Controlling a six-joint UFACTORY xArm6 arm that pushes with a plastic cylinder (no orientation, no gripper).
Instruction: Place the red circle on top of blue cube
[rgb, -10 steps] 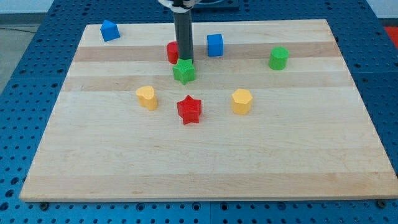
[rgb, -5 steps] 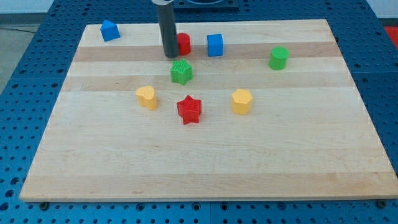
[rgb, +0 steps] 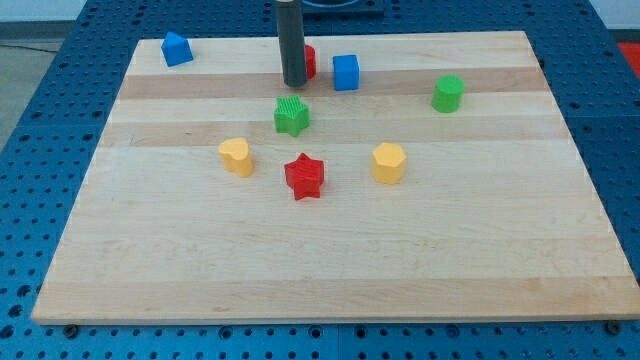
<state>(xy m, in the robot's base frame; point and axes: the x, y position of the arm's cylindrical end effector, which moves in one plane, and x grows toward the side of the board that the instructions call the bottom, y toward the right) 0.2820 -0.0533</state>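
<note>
No jaws on this rig; my tip touches the red circle on its left. The blue cube sits just right, a small gap remaining, so I judge the push nearly done.

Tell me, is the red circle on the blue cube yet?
No. The red circle sits beside the blue cube, behind my tip.

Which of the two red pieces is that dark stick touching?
The red circle, half hidden behind my tip beside the blue cube. The red star sits apart, lower down.
</note>
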